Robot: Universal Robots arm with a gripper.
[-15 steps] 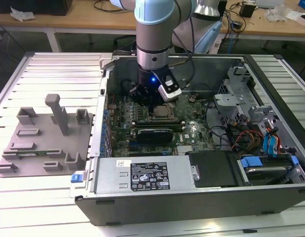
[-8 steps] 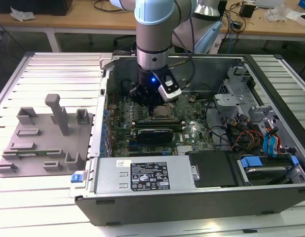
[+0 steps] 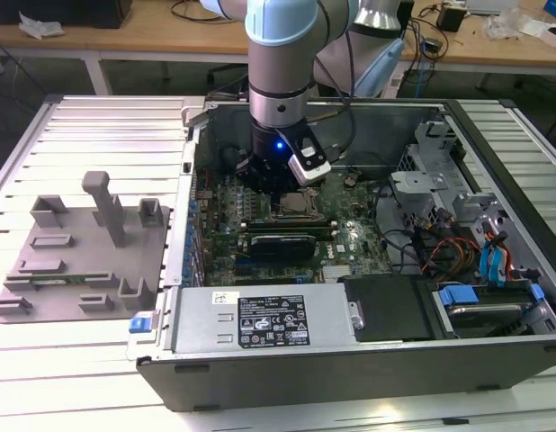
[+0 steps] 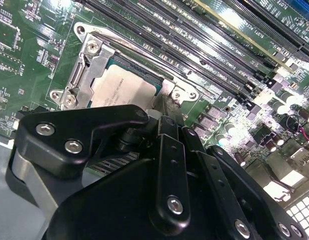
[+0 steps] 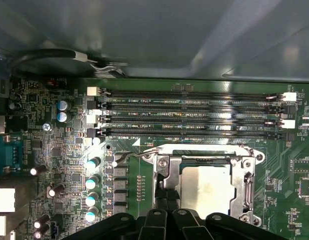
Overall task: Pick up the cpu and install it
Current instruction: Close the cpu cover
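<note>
The cpu (image 4: 122, 92) is a pale silver square lying flat inside the metal frame of the motherboard socket (image 4: 89, 55), whose frame stands open around it. The first wrist view shows the cpu (image 5: 204, 187) from straight above, and the exterior view shows it (image 3: 291, 205) in the middle of the open computer case. My gripper (image 4: 167, 105) hangs directly over the socket, its black tips drawn together at the socket's edge beside the cpu. I see the gripper (image 5: 168, 197) shut there too, with nothing visible between its tips. The arm and gripper (image 3: 276, 187) reach down into the case.
Rows of black memory slots (image 5: 194, 115) run beside the socket. The case walls (image 3: 197, 162) ring the board, with a drive cage (image 3: 431, 171) and cables at the exterior view's right. A grey fixture plate (image 3: 80, 243) lies outside the case at the exterior view's left.
</note>
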